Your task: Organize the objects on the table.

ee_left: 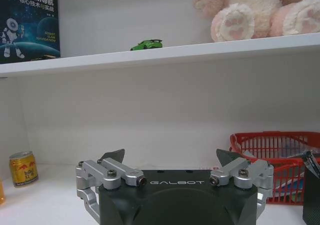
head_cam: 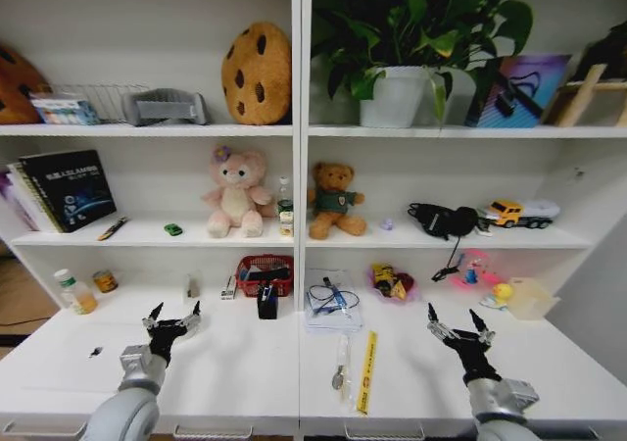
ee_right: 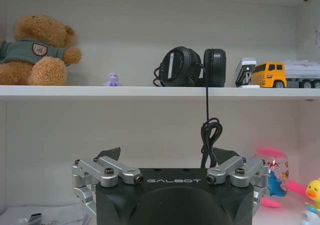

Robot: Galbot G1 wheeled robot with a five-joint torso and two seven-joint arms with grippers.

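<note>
The white table carries mixed objects: a red basket, a black box, a clear pouch of cables, a yellow ruler and a clear pen-like piece. A tiny green toy car and a pen lie on the shelf above; the left wrist view shows the car too. A small green-labelled bottle stands between the plush toys. My left gripper hovers open over the table's left half. My right gripper hovers open over the right half. Both are empty.
A jar and a can stand at the back left. A snack bag, pink toy, yellow duck and translucent tub sit at the back right. Headphones hang a cable off the shelf.
</note>
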